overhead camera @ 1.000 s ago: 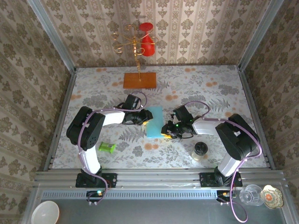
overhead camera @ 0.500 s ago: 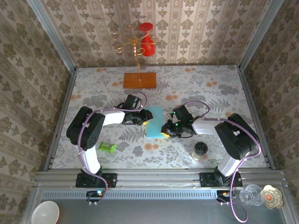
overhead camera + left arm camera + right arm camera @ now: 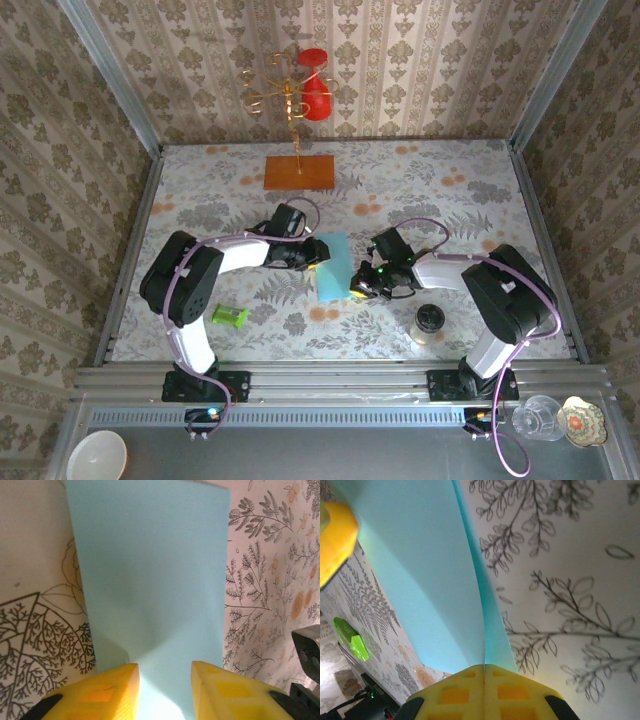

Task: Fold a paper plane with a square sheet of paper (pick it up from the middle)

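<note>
- Square sheet of paper (image 3: 331,265): light blue, mid-table between the two grippers. Narrow upright rectangle in the top view, so probably doubled along a centre fold. No nose or wing folds visible; judged an early stage of the plane.
- Right gripper (image 3: 358,283): at the sheet's right edge. In the right wrist view, yellow fingertips (image 3: 484,672) pressed together, with two layers of the paper (image 3: 435,580) converging into the seam. Pinching the sheet, likely to hold both layers aligned and the edge raised off the table (image 3: 450,200).
- Left gripper (image 3: 318,255): at the sheet's left edge, opposite the right one. In the left wrist view, jaws (image 3: 165,680) spread, a clear gap between the yellow fingers. Paper (image 3: 150,580) running into that gap and buckling slightly toward it. Not closed on the sheet; probably set there to take the edge or steady it for creasing.
- Risk, as judgement: thin paper, one-sided hold; layers liable to slip or skew if pulled before the second grip closes.
- Orange board (image 3: 299,172): toward the far side of the table, well apart from the work.
- Green object (image 3: 229,317): near edge, left of the sheet, apart from it.
- Small dark-lidded jar (image 3: 429,321): near edge, by the right arm, clear of the paper.
</note>
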Robot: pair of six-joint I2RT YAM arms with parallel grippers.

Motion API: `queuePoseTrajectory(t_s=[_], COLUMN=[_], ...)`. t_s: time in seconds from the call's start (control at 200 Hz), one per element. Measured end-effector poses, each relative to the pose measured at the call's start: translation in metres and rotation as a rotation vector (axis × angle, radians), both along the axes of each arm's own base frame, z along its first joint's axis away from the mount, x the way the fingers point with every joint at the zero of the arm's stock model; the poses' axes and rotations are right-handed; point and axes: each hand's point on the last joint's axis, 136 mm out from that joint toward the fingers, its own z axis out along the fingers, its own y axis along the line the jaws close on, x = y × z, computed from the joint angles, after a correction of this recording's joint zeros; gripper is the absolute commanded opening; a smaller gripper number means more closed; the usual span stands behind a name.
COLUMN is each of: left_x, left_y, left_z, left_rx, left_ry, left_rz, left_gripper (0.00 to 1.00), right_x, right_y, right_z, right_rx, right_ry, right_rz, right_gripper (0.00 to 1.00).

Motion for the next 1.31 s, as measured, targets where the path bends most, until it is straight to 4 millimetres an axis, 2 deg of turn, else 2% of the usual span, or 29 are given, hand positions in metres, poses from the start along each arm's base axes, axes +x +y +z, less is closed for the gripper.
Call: queuePoseTrajectory(t_s=[0.145, 0.265, 0.51, 0.595, 0.79, 0.965, 1.305], left_x=[0.004, 0.005, 0.008, 0.008, 0.008, 0.008, 0.008], left_y=[0.004, 0.006, 0.002, 0.001, 0.0, 0.0, 0.0], left_z=[-0.001, -0.011, -0.014, -0.015, -0.015, -0.015, -0.016], left_rx=[0.004, 0.017, 0.006, 0.004, 0.0, 0.001, 0.002], left_ry=[-0.005, 0.014, 0.02, 0.02, 0.02, 0.02, 0.022], left_rz=[0.006, 0.013, 0.004, 0.002, 0.0, 0.001, 0.001], left_gripper=[0.23, 0.19, 0.16, 0.16, 0.16, 0.14, 0.13], right_x=[-0.005, -0.005, -0.003, 0.001, 0.019, 0.025, 0.041], right_y=[-0.003, -0.003, 0.001, 0.009, 0.042, 0.053, 0.047], right_z=[0.005, 0.008, 0.013, 0.019, 0.03, 0.028, 0.015], right_rx=[0.004, 0.008, 0.028, 0.049, 0.096, 0.105, 0.033], right_ry=[-0.017, -0.026, -0.035, -0.047, -0.097, -0.108, -0.135], right_rz=[0.009, 0.012, 0.023, 0.038, 0.089, 0.101, 0.037], right_gripper=[0.0, 0.0, 0.0, 0.0, 0.0, 0.0, 0.0])
